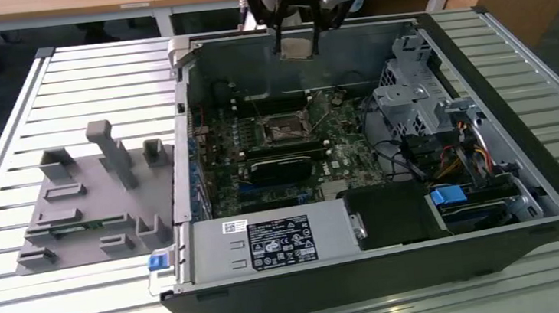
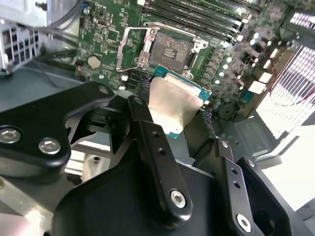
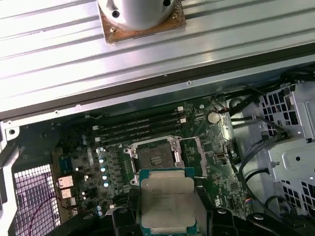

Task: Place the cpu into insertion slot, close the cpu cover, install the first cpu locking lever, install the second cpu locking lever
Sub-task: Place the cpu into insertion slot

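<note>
step one, placing the cpu, is in hand: the gripper is clamping the cpu by two opposite edges and holding it well above the slot. the slot is looking empty, as far as i can tell. seating is calling for squaring the chip over the slot and lowering it flat.

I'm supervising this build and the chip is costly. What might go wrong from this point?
1. The gripper pinches the cpu by its edges, well above the circuit board; a slip would likely drop it there.
2. The cpu is not yet over the insertion slot; lowered askew, it may damage the slot.
</note>
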Motion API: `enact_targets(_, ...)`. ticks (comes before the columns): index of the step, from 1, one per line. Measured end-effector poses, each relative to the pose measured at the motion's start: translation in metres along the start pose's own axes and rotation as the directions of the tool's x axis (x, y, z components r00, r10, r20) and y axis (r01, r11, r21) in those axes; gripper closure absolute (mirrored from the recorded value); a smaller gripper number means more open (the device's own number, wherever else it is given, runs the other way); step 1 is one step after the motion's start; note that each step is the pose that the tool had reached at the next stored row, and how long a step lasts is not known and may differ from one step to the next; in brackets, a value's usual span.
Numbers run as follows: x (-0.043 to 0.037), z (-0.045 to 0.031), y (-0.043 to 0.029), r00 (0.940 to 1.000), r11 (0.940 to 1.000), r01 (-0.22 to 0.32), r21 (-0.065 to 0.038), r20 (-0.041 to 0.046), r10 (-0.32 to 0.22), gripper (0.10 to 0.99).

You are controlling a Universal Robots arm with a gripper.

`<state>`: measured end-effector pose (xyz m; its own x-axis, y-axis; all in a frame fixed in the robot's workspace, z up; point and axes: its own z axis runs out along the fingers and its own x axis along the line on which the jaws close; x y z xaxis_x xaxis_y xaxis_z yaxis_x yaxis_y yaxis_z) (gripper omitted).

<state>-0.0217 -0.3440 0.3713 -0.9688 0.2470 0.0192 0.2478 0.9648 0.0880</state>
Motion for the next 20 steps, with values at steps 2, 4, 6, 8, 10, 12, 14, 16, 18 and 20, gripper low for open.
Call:
enact_targets(2, 0.0000, 0.0002, 0.0000, 0.9993, 0.9993, -0.036, -0.001, 0.0032, 0.036, 0.557)
enact_targets(4, 0.0000, 0.0007, 0.0000, 0.9974, 0.9974, -0.072, -0.001, 0.0064, 0.072, 0.557)
enact_targets(6, 0.0000, 0.0011, -0.0001, 0.9940, 0.9941, -0.109, -0.002, 0.0096, 0.109, 0.557)
enact_targets(8, -0.0001, 0.0015, -0.0001, 0.9895, 0.9895, -0.144, -0.004, 0.0127, 0.144, 0.557)
enact_targets(10, -0.0001, 0.0020, -0.0001, 0.9839, 0.9840, -0.178, -0.004, 0.0156, 0.178, 0.557)
enact_targets(12, -0.0001, 0.0025, -0.0002, 0.9772, 0.9774, -0.211, -0.006, 0.0185, 0.211, 0.557)
enact_targets(14, -0.0001, 0.0030, -0.0002, 0.9687, 0.9689, -0.247, -0.007, 0.0215, 0.247, 0.557)
enact_targets(16, -0.0001, 0.0035, -0.0003, 0.9591, 0.9594, -0.282, -0.008, 0.0244, 0.282, 0.557)
enact_targets(18, -0.0001, 0.0039, -0.0003, 0.9484, 0.9488, -0.316, -0.010, 0.0272, 0.316, 0.557)
enact_targets(20, -0.0001, 0.0044, -0.0004, 0.9362, 0.9367, -0.350, -0.012, 0.0300, 0.350, 0.557)
